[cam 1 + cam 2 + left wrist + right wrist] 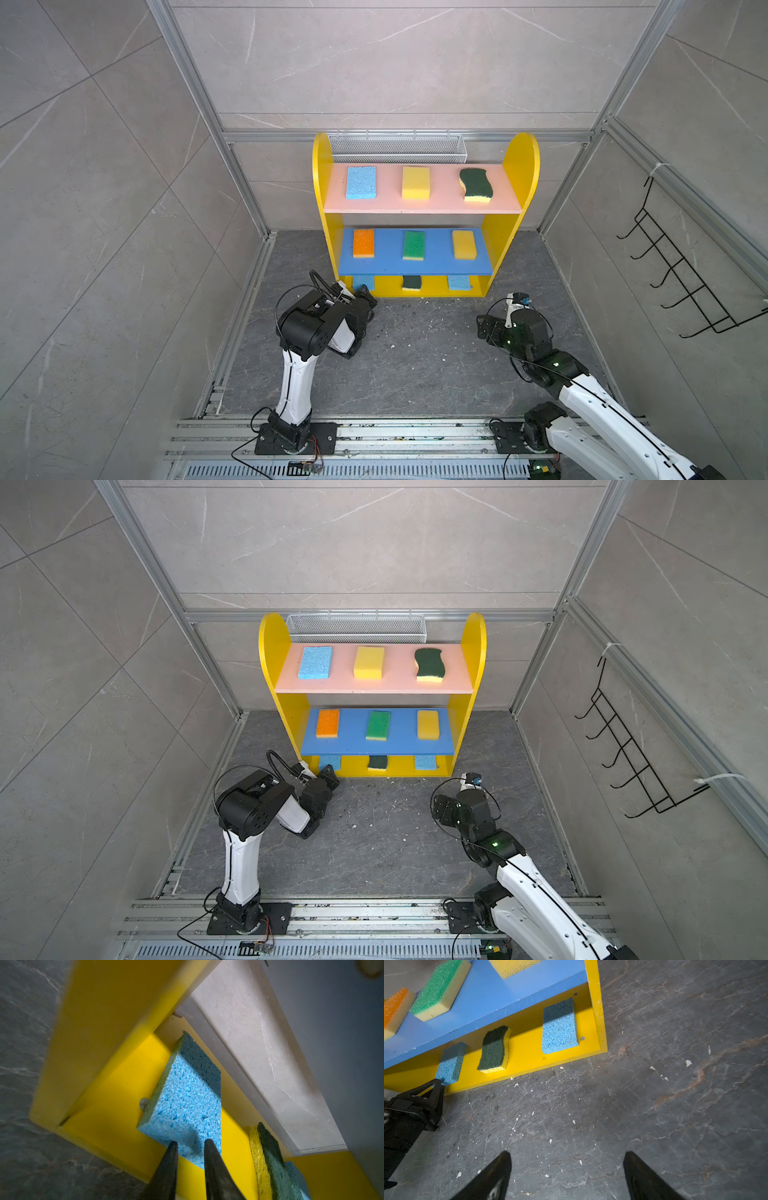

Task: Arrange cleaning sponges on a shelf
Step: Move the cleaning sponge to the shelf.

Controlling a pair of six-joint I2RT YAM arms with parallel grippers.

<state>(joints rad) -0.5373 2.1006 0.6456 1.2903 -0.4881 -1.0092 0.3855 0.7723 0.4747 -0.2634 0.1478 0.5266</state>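
Note:
The yellow shelf stands against the back wall. On its pink upper board lie a light blue, a yellow and a wavy dark-green sponge. An orange, a bright green and a yellow sponge are on the blue board. The yellow base holds a wavy green sponge between two light blue ones. My left gripper is part open at the near end of the left light blue sponge, which rests on the base. My right gripper hangs open over bare floor.
A white wire mesh basket hangs behind the shelf's top. A black wire hook rack is on the right wall. The dark stone floor in front of the shelf carries small white crumbs. Aluminium frame rails run along the walls.

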